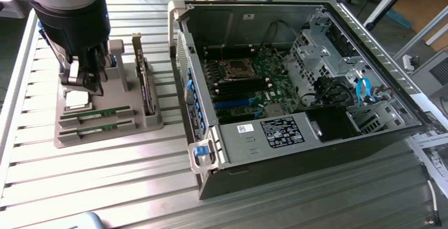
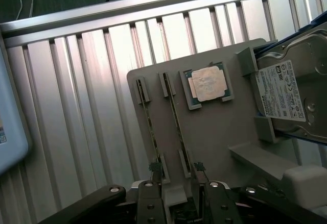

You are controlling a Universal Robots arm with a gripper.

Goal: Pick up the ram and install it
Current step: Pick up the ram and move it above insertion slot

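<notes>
Two slim green ram sticks (image 1: 95, 115) (image 1: 94, 131) stand on edge in slots of a grey holder tray (image 1: 140, 124) at the exterior view's left. The wrist view sees them edge-on as two thin lines (image 2: 149, 124) (image 2: 178, 124). My gripper (image 1: 83, 85) hangs above the ram sticks' part of the tray, with the square silver CPU chip (image 1: 77, 99) off to one side, some way above the sticks. It is open and holds nothing. In the wrist view, one ram stick runs toward the gap between the gripper's (image 2: 176, 175) fingertips (image 2: 155, 167).
An upright expansion card (image 1: 145, 90) stands in the same tray. A hard drive (image 2: 288, 89) sits at the tray's far side beside the CPU chip (image 2: 208, 83). The opened computer case (image 1: 364, 134) lies at the exterior view's right, its motherboard (image 1: 273, 90) and black memory slots (image 1: 242, 86) exposed.
</notes>
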